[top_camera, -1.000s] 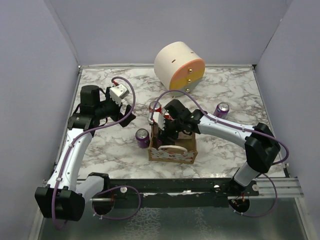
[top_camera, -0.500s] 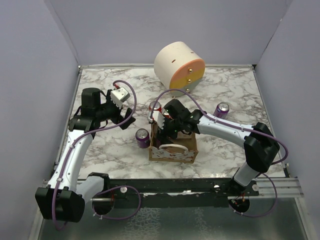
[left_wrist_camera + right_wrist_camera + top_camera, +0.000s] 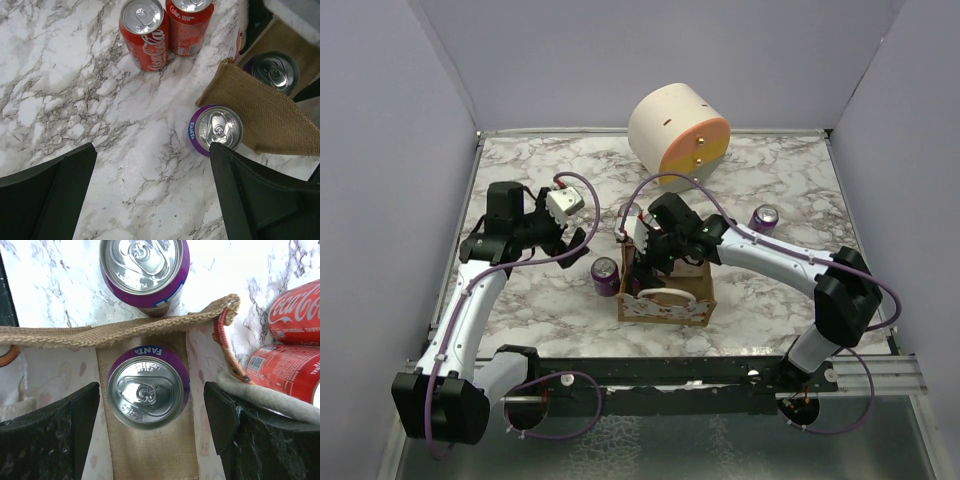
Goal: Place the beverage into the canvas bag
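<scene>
Purple can upright inside canvas bag; right claw spread either side, clear of it. Left claw spread above worktop.

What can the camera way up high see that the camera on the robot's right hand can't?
Only the top view shows the big cream-and-orange round box at the back and a lone purple soda can far to the right. Only the right wrist view shows the purple Fanta can standing inside the tan-brown canvas bag; from above, the right arm covers it. Both show the bag and the purple can just outside it.
</scene>
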